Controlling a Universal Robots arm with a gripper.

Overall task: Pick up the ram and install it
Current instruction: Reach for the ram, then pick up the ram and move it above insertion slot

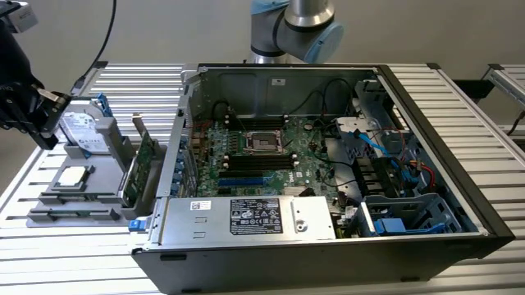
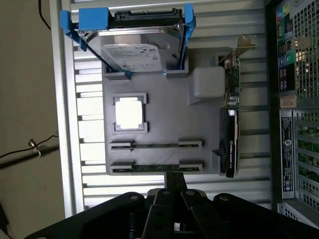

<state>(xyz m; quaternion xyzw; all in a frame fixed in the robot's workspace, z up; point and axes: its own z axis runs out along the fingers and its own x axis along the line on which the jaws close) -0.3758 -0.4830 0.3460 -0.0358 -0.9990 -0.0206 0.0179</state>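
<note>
Two ram sticks stand on edge in slots of a grey holder (image 2: 164, 99); I see them as thin green strips, one (image 2: 155, 146) beside the other (image 2: 155, 167). In the exterior view they lie at the holder's near end (image 1: 75, 198). My gripper (image 2: 175, 182) hangs over the holder's edge just past the nearer stick, fingers pressed together and holding nothing. In the exterior view my gripper (image 1: 43, 132) is at the far left, above the holder's far corner. The open computer case (image 1: 426, 123) shows the motherboard's black memory slots (image 1: 260, 162).
The holder also carries a silver hard drive with blue brackets (image 2: 134, 47), a square processor (image 2: 129, 112) and a taller green expansion card (image 2: 232, 124) on the case side. The power supply (image 1: 246, 216) and cables (image 1: 385, 153) fill the case's front and the exterior view's right.
</note>
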